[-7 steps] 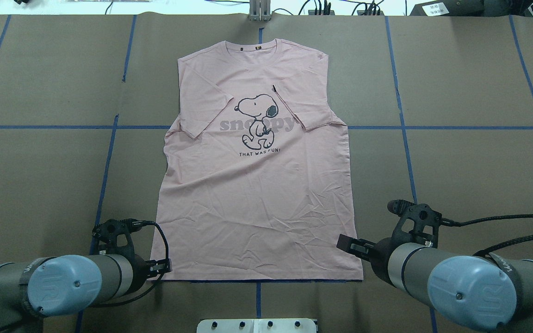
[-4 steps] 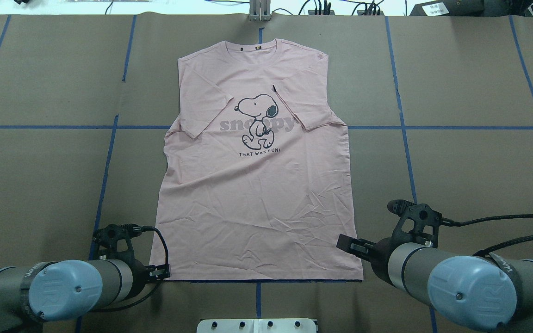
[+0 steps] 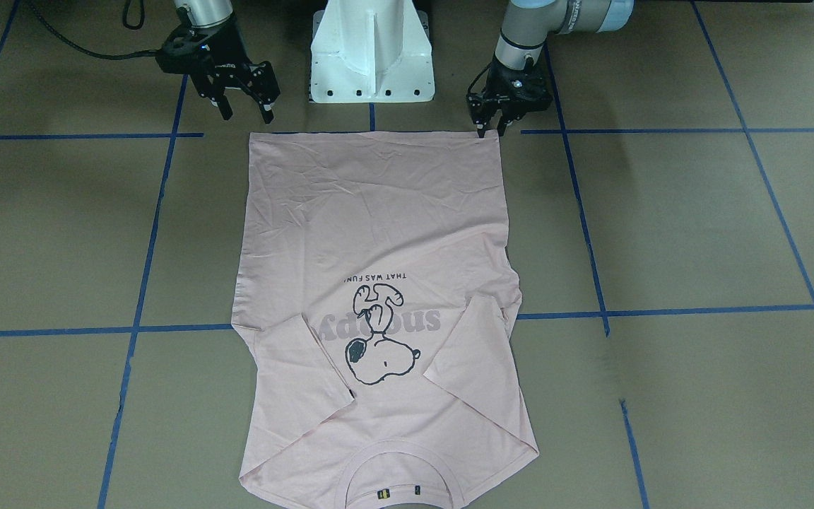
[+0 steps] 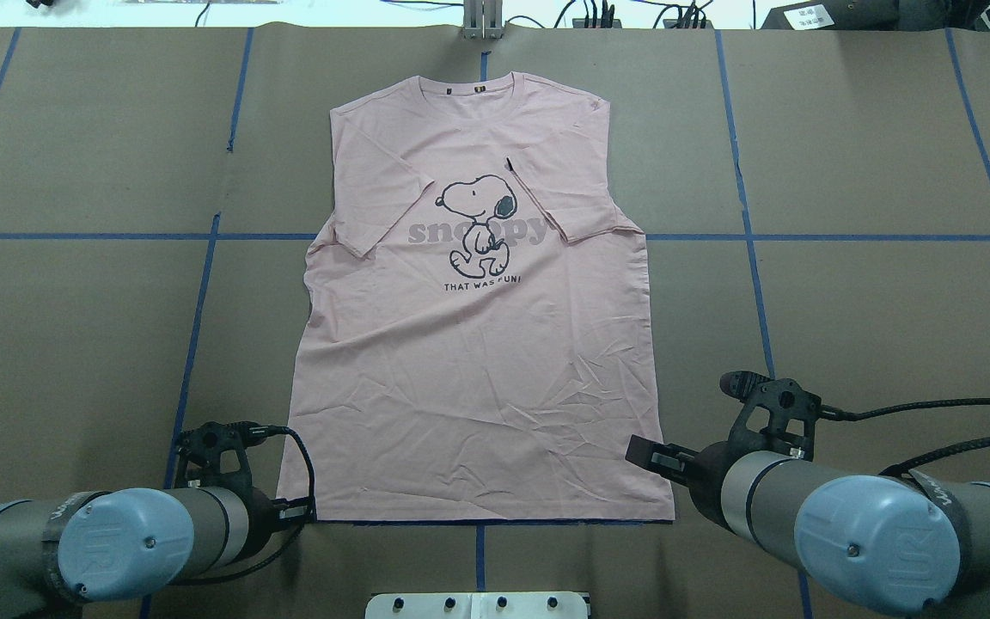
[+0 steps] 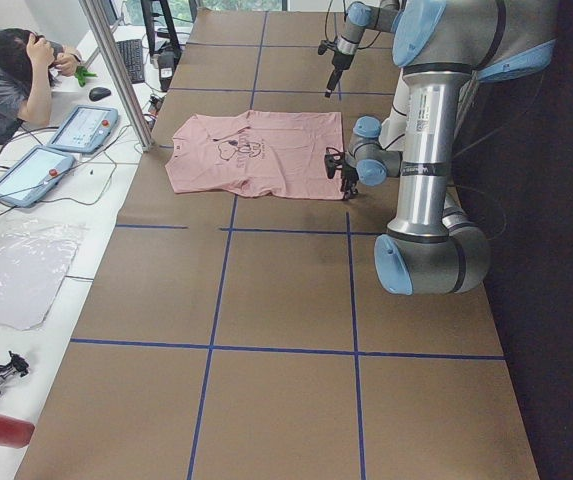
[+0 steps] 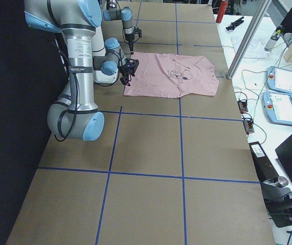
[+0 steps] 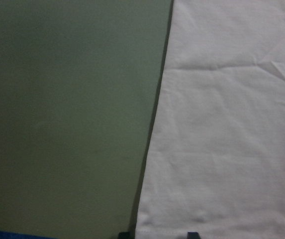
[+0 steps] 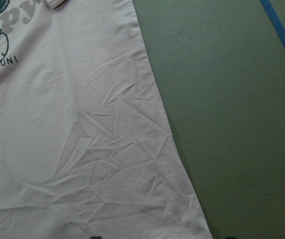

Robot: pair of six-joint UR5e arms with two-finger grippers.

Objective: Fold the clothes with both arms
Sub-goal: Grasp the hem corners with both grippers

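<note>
A: Two grippers sit at the near hem. How do they stand?

B: The left gripper (image 3: pixel 493 130) has its jaws a little apart, tips pointing down, one either side of a hem corner of the T-shirt (image 4: pixel 478 387). Its wrist view shows that corner lying between the two tips. I cannot tell whether they press on the cloth.

A: And the other one?

B: The right gripper (image 3: pixel 246 109) is spread wider and holds nothing. It hangs higher, over the opposite hem corner, clear of the fabric.

A: Where does the shirt lie beyond them?

B: It lies flat on the brown table (image 4: pixel 873 327), print side up, with light creases across the lower half. Farther out, both sleeves are folded in over the chest, their edges meeting the dog print (image 4: pixel 479 225). A small black tag (image 4: pixel 510 163) shows on the sleeve on the robot's right. The collar (image 4: pixel 465 84) is at the far end, close to the table's far edge.
</note>
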